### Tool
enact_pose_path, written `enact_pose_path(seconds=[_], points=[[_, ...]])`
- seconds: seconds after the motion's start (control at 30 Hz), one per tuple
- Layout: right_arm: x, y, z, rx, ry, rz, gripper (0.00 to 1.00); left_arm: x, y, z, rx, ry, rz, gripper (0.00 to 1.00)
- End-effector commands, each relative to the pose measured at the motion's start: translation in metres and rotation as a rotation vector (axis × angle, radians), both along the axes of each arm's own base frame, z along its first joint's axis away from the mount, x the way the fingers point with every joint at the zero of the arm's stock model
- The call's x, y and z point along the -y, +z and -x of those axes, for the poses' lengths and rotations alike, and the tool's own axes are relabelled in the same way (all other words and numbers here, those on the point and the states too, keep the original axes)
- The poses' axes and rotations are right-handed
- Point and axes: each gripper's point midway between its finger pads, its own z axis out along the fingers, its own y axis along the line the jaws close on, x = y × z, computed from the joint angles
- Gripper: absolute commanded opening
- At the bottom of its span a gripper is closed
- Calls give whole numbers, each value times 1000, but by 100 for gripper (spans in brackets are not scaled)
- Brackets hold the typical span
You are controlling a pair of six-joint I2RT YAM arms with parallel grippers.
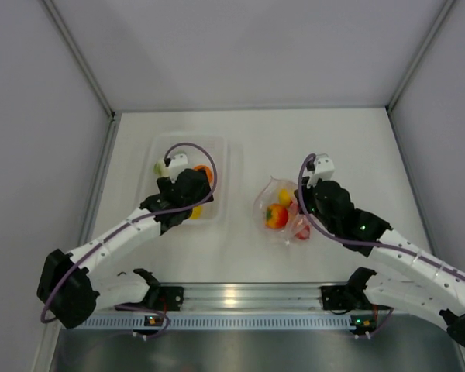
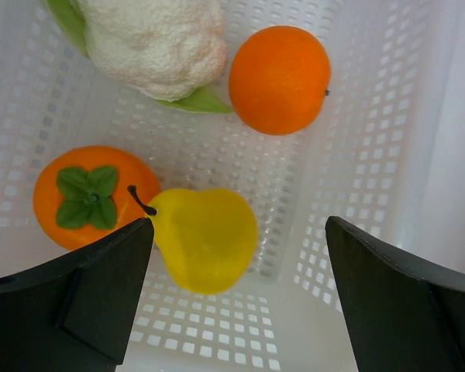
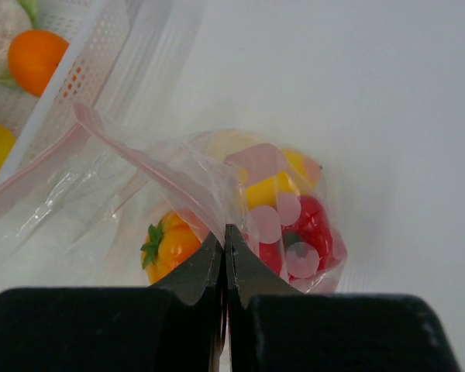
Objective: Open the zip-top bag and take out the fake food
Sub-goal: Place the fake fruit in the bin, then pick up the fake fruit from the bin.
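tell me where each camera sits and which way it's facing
Top external: above and behind the bases, looking down on the table; left arm and right arm show, tray left, zip-top bag right.
Left wrist: looks down into the tray at an orange; its open left tool shows.
Right wrist: looks along its shut right tool, pinching the bag's edge.
Shared: top and right wrist both show bag and tray.

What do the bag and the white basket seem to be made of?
Zip-top bag: likely thin clear soft plastic; it creases, glints, and food shows through. White basket: probably rigid moulded plastic, slightly glossy; regular rows of small holes.
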Motion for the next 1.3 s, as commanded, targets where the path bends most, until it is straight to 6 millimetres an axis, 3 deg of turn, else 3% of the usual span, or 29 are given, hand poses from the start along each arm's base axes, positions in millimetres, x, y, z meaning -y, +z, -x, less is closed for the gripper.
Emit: enact_pose_path(seconds=[0.0,0.13,0.23,0.3,0.4,0.47,0.57,0.63,0.7,0.73,0.8,0.87,0.93,1.03,1.17,1.27], points=[[-24,44,4,33,92,-168,0,31,47,2,61,-145,152,98],[-26,50,1,16,80,-162,0,69,92,14,90,-369,284,98],[-34,51,-1,-13,88,-170,0,97,137,32,129,-524,426,98],[-39,53,-3,-15,89,-196,0,105,171,38,192,-573,495,98],[-47,54,-7,-28,76,-238,0,127,201,56,217,-706,596,98],[-51,55,-11,-35,60,-256,0,139,208,57,216,-751,605,98],[-56,52,-16,-48,53,-258,0,153,205,59,182,-805,607,93],[-56,52,-19,-48,38,-257,0,169,200,61,169,-845,572,84],[-55,54,-21,-43,19,-263,0,183,198,59,174,-856,530,69],[-55,54,-22,-42,16,-266,0,196,197,70,170,-895,521,54],[-53,55,-23,-43,1,-269,0,211,197,72,202,-914,499,40],[-53,57,-22,-45,-4,-279,0,231,202,86,234,-978,523,25],[-53,60,-21,-44,3,-291,0,248,194,95,232,-1034,522,18],[-51,64,-17,-39,5,-299,0,263,179,93,265,-1054,461,13],[-44,67,-12,-29,3,-304,0,263,126,72,266,-936,250,10],[-39,68,-8,-29,4,-301,0,266,102,67,263,-915,179,9]])
